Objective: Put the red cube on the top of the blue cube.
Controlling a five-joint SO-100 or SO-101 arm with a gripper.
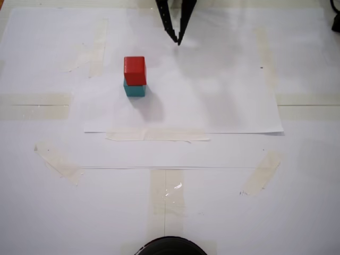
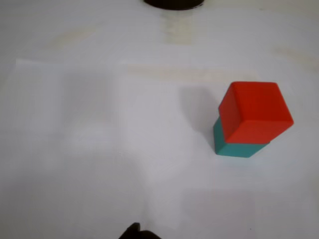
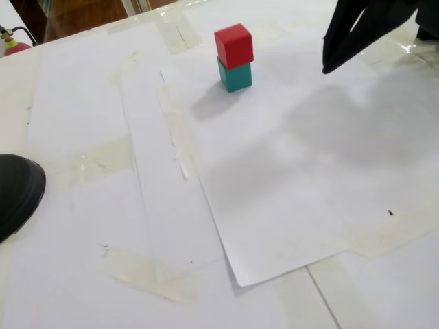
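Wrist view: a dark sliver of the fingertips at the bottom edge; beyond it the red cube [image 2: 254, 110] sits on the blue cube [image 2: 238, 147], right of centre on white paper.
Stack: red cube is turned slightly against the blue one, its corner overhanging toward the right of the wrist view; neither has a long axis.
Stack place: on the taped paper sheet [image 1: 223, 95] on the table [image 1: 297, 202], left of centre in a fixed view [image 1: 135, 70], toward the far edge in a fixed view [image 3: 234, 45].
Blue cube: mostly hidden under the red one from above [image 1: 134, 90]; two full side faces show in a fixed view [image 3: 235, 75].
End effector: [image 1: 178, 38] tips together, no gap between them, holding nothing, clear of the stack and above the paper.
Fixed views: the dark end effector [image 3: 329, 63] shows here; the wrist view shows only its fingertips.
Near edge: a black round object [image 1: 170, 246].
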